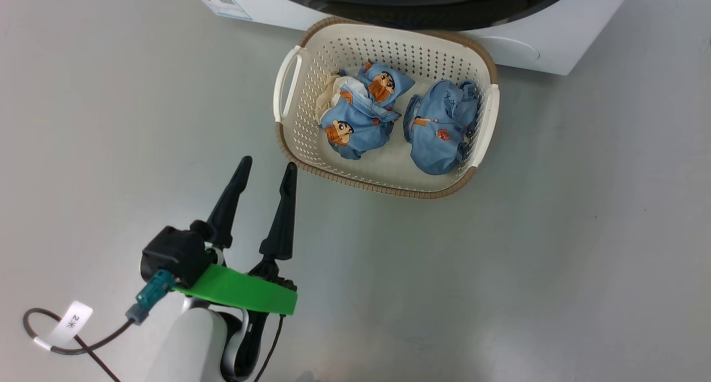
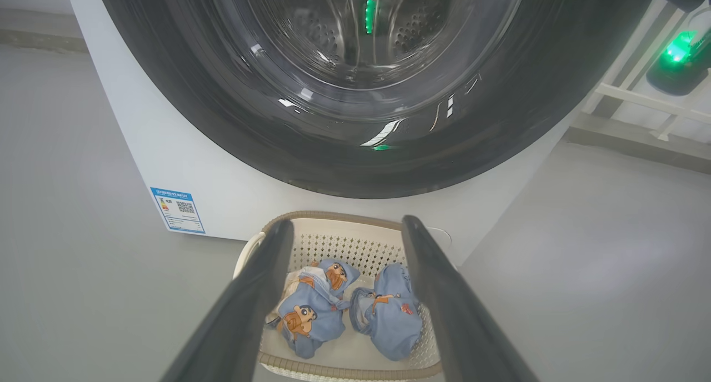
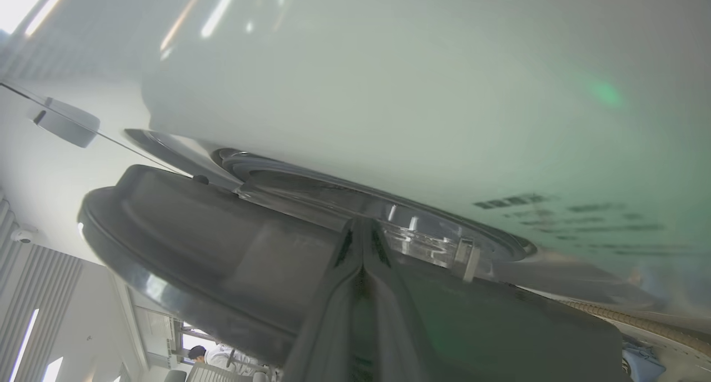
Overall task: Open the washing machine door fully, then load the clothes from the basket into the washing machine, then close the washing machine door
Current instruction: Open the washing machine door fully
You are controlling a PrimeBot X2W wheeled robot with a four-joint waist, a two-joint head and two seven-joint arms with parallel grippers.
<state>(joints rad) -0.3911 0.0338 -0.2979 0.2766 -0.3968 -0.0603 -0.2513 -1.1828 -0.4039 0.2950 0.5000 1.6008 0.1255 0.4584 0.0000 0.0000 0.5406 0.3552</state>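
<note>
Clothes (image 1: 361, 121) in the basket (image 1: 383, 189), just in front of the washing machine (image 1: 533, 43) — left gripper (image 1: 268, 163) near-left of it, fingers apart, empty — right gripper (image 3: 362, 229) fingers together, close by the door (image 3: 194, 232).

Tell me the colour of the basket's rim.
Brown, around the cream-white basket; clearest in the head view.

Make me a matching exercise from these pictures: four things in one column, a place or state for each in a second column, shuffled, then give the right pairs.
Column one
1. left gripper
2. right gripper
3. clothes
4. blue label

Column two
A. in the basket
B. shut
C. stuck on the white front of the washing machine
D. open

Pairs: 1-D, 2-B, 3-A, 4-C
</note>
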